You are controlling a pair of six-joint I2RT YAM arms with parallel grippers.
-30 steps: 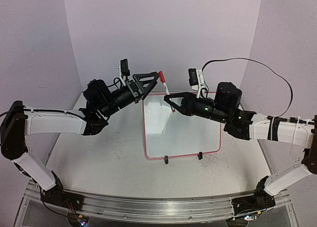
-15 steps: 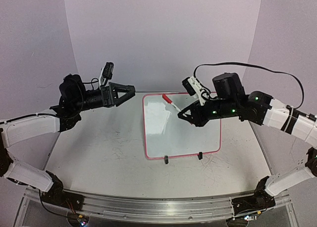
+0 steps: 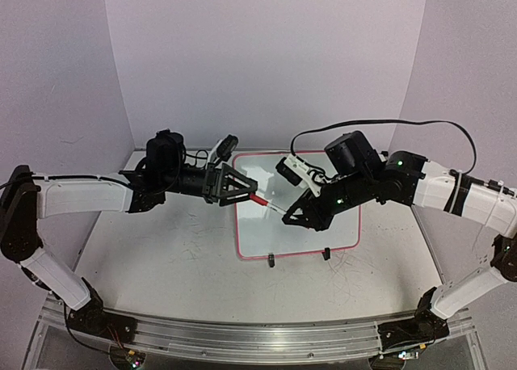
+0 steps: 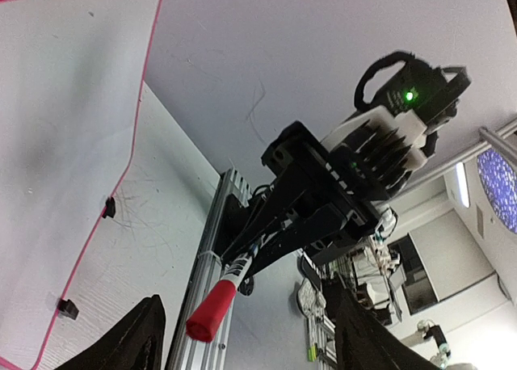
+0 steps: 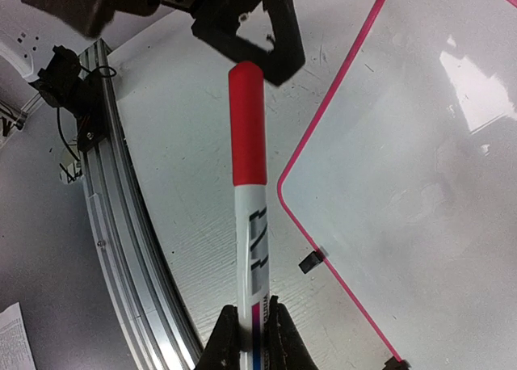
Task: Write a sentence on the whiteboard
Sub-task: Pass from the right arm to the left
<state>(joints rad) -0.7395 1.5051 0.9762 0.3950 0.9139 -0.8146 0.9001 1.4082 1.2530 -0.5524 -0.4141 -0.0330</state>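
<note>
Right gripper (image 3: 286, 217) clamped on the one marker (image 5: 252, 224), low on the barrel, with the red cap (image 5: 247, 124) sticking out ahead. Left gripper (image 3: 249, 192) is spread wide with the cap between its fingers; contact unclear. Half a second back it sat well off to the side, now swung in. One whiteboard (image 3: 311, 237) lies flat on the table (image 3: 178, 241) under both grippers, two black feet (image 3: 272, 262) on its near edge.

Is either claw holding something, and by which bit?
The right claw pinches a white marker pen with a red cap by the barrel's rear end. The left claw is open, holding nothing.
</note>
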